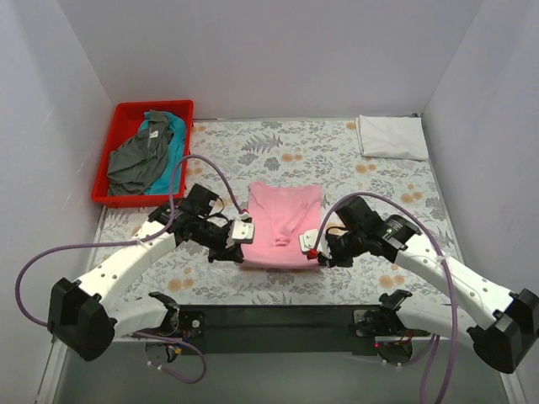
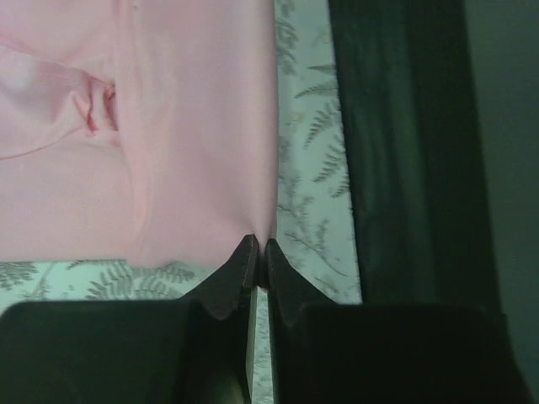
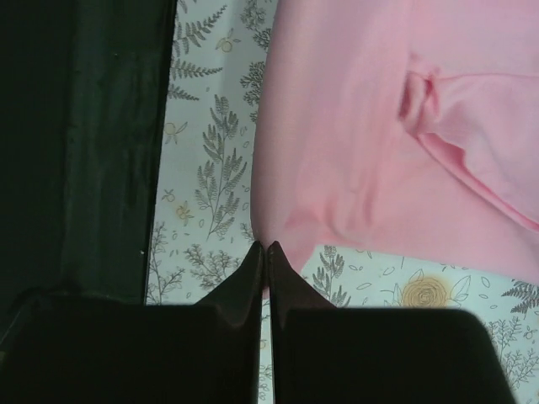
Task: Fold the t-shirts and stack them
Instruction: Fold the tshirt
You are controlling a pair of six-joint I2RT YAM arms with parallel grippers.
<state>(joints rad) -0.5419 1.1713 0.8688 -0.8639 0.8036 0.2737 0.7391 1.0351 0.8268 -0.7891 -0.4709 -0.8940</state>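
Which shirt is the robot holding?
The pink shirt: the left gripper and right gripper pinch its near corners. The white shirt lies far right; grey shirt and teal shirt fill the bin.

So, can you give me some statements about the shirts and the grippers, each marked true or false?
1. The pink shirt lies on the table between the left gripper and the right gripper. True.
2. The white shirt is in the bin. False: it lies folded at the table's far right corner.
3. Both grippers are open. False: each is shut on a near corner of the pink shirt.
4. The grey shirt lies on top of the teal shirt in the bin. True.
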